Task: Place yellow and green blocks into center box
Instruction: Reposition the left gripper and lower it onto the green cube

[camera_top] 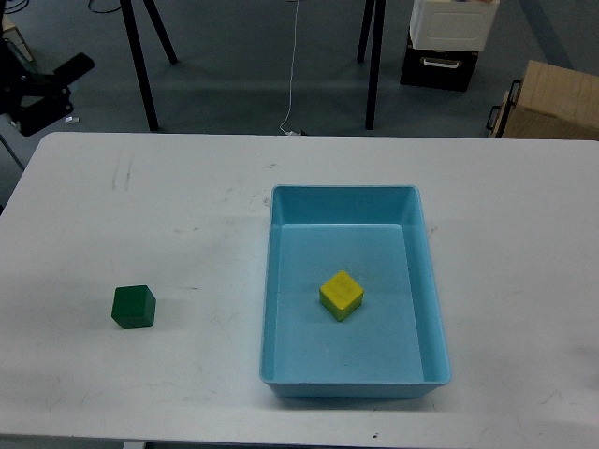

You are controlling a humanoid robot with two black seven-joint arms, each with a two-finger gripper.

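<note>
The green block sits on the white table at the left front. The yellow block lies inside the light blue box in the middle of the table. My left gripper shows at the far upper left, beyond the table's back left corner, dark, with its two fingers apart and nothing between them. It is far from the green block. My right gripper is out of view.
Black stand legs and a cable are on the floor behind the table. A cardboard box and a white and black cabinet stand at the back right.
</note>
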